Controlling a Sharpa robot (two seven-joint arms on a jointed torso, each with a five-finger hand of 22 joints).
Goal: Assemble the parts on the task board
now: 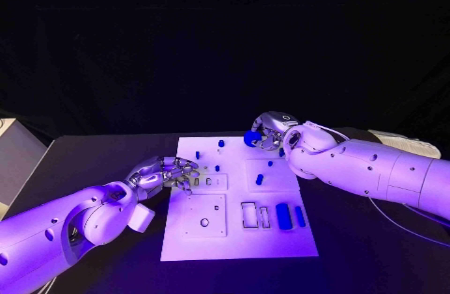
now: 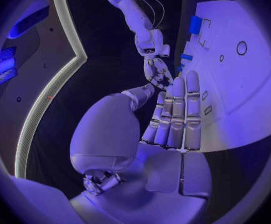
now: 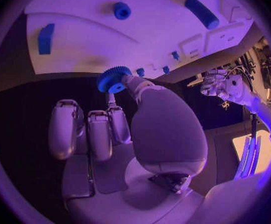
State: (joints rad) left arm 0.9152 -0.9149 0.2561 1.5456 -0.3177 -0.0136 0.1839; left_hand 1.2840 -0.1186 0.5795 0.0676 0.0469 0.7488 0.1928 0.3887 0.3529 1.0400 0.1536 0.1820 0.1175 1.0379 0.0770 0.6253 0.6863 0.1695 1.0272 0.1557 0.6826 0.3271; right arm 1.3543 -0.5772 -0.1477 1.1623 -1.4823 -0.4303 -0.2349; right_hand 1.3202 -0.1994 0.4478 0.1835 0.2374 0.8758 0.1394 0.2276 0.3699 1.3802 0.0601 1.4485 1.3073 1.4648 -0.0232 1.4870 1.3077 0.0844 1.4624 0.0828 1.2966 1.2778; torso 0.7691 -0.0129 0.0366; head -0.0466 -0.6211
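Several blue parts lie on the white task board [image 1: 239,242], and taking that board as the landmark, the near end comes first: a long blue block [image 1: 283,216] and a slimmer blue bar [image 1: 300,216] lie flat beside the rectangular cut-outs near the board's right edge. Farther in, at the board's left edge, the left hand [image 1: 172,173] hovers with its fingers stretched out together over the small slots; the left wrist view shows nothing between them, so I read it as released and merely waiting. Small blue pegs [image 1: 218,168] stand around the board's middle, apart from both hands. At the far right corner of the board, the right hand [image 1: 269,134] grasps a blue gear [image 3: 114,79], toothed round its rim, pinched at the fingertips and lifted just clear of the board's surface.

The step in hand looks like carrying this gear to its seat. Which post or hole is meant for it I cannot tell. The next move probably calls for bringing the gear level above its shaft, lining the bore up squarely, then lowering it without tilt, since a skewed gear would likely jam or slip from so light a pinch.
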